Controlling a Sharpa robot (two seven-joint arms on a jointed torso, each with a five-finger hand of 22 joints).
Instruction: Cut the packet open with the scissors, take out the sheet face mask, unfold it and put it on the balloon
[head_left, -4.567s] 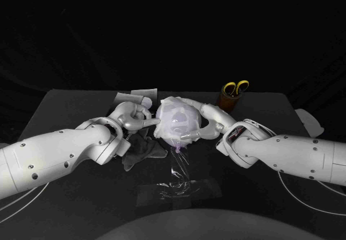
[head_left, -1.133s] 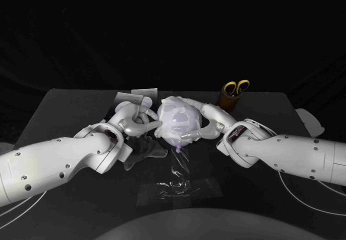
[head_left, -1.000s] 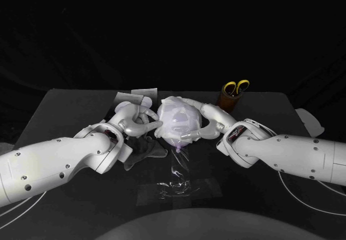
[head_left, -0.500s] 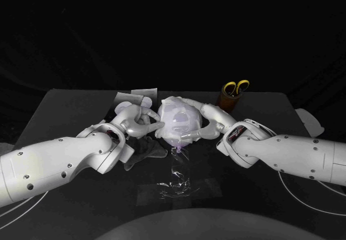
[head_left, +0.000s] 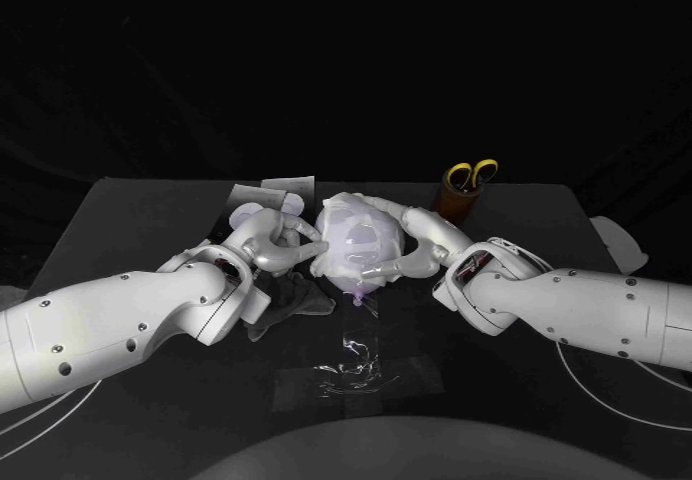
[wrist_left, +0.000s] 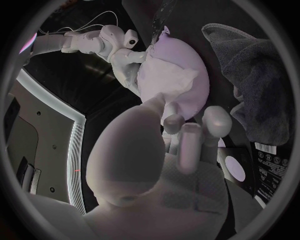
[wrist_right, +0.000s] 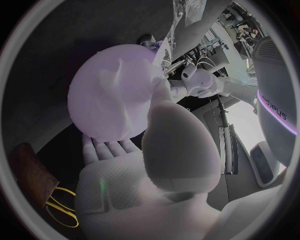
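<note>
The balloon (head_left: 361, 248) wears the face mask (head_left: 340, 214), mid counter (head_left: 144, 215). Fingers (head_left: 381, 269) of the right hand (head_left: 418, 242) hold the balloon. Fingers (head_left: 297, 243) of the left hand (head_left: 268, 238) touch the mask; I cannot tell if they pinch it.

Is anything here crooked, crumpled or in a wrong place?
The sheet face mask sits unevenly on the balloon: it is creased and leaves one side bare. A crumpled clear film lies on the table in front of it. The scissors stand neatly in their holder.

Dim light, black surroundings, and wrist views bending strongly at rims.
</note>
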